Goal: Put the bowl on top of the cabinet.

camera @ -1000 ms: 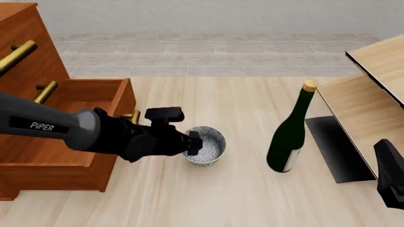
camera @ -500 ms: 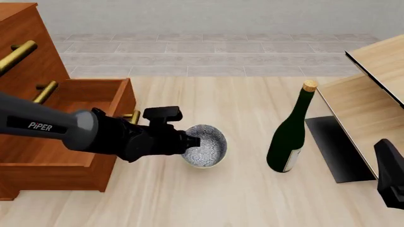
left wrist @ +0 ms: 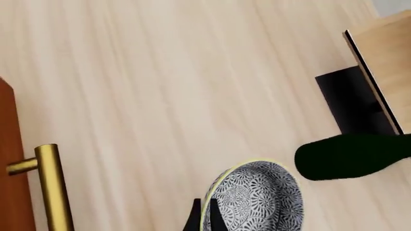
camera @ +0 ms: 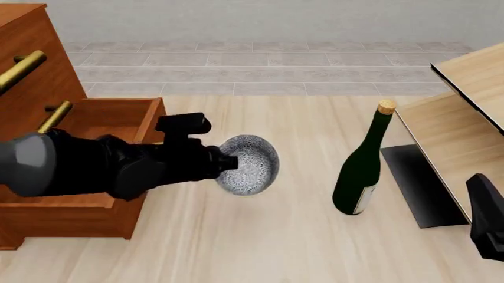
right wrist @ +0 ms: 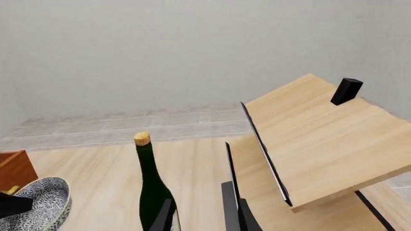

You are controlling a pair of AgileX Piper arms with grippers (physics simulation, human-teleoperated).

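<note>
Jaws of the left gripper [camera: 226,165] pinch the bowl [camera: 250,164] rim, tilted; we lift steadily, clearing the open drawer [camera: 110,127], toward the cabinet [camera: 32,65] top.

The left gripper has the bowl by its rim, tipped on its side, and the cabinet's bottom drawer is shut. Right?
Not quite. The front view shows the drawer of the cabinet pulled open. The left gripper does hold the tipped bowl by its rim.

Upright green bottle [camera: 360,171] with cork, pale wood furniture [camera: 464,112] just beside, wooden table [camera: 275,247]
</note>
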